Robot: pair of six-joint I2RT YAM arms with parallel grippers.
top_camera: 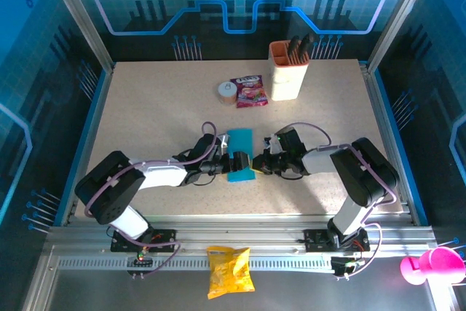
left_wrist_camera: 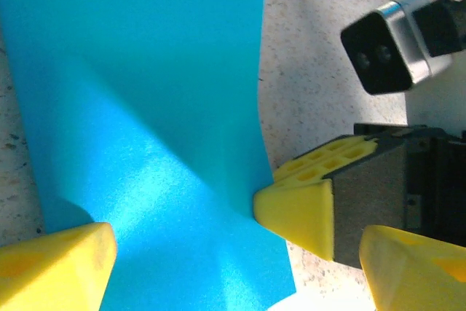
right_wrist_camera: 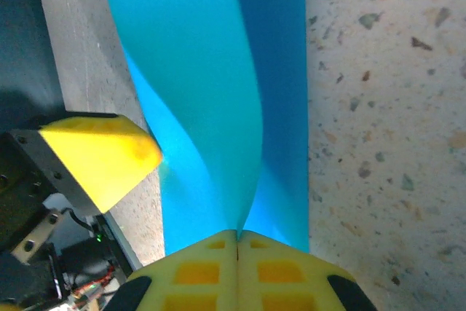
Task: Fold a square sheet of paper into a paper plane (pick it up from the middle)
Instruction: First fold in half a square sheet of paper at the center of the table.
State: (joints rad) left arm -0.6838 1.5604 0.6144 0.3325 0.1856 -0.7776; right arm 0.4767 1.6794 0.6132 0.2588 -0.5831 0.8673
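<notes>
**A:** Yellow fingertips (right_wrist_camera: 191, 274) of the right gripper (right_wrist_camera: 237, 253) sit closest to the lens in the right wrist view. What are they doing?

**B:** They are pressed flat together, with an edge of the square sheet of paper (right_wrist_camera: 211, 71) pinched in the seam. The cyan sheet rises in a curve from the table (right_wrist_camera: 378, 107) into that pinch.

**A:** Any containers?

**B:** A beige holder cup (top_camera: 289, 71) stands at the far side of the table with dark handles (top_camera: 298, 47) in it. I can't tell what they belong to. A pink cup (top_camera: 435, 264) lies off the table at the near right, and its inside is unreadable.

**A:** What's hard to make out?

**B:** From above, both grippers cover part of the sheet, so its outline is partly lost. A small round item (top_camera: 227, 92) beside the pink-red snack packet (top_camera: 249, 91) is too small to name.

**A:** And the left gripper (left_wrist_camera: 233, 271)?

**B:** Its jaws stand wide and grip nothing. In the left wrist view one finger (left_wrist_camera: 58, 264) is over the sheet and the other is past its right edge. Whether either one touches the paper, I can't tell.

**A:** Where is the sheet?

**B:** Mid-table, between the two grippers and well apart from the holder cup.
</notes>
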